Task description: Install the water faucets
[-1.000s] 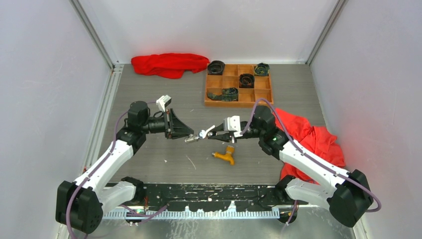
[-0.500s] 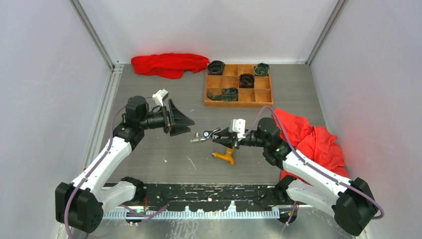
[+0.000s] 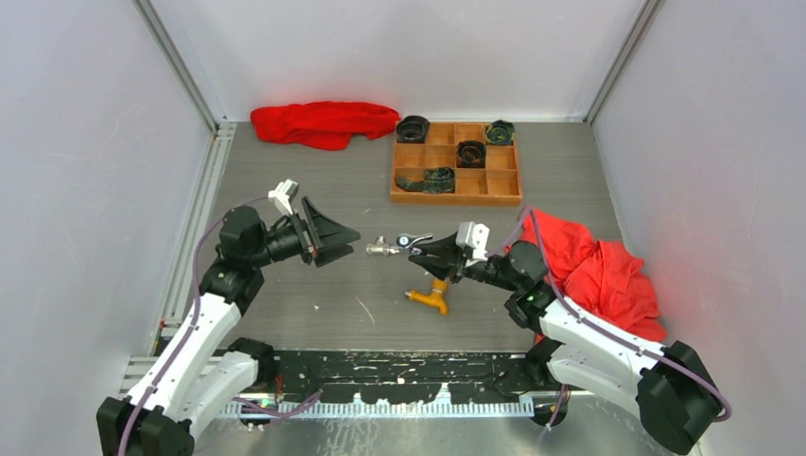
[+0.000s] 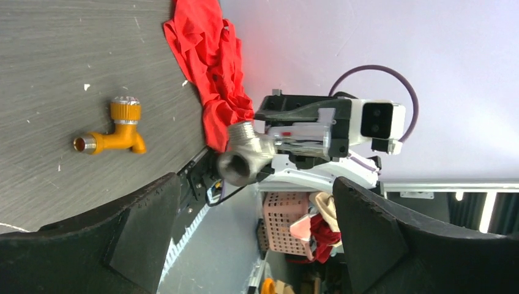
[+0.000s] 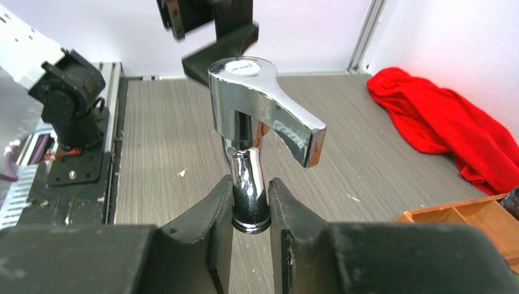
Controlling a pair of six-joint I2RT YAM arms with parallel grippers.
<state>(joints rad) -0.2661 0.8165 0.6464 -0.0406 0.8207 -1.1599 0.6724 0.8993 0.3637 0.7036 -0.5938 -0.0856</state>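
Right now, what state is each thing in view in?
silver faucet: held off the table, clamped at one end by the right tool.
orange faucet: lying loose on the table, untouched.
left tool: open, empty, facing the silver faucet.
right tool: shut on the silver faucet.
tray: dark rolls in four compartments.
back cloth: crumpled.
right cloth: crumpled.
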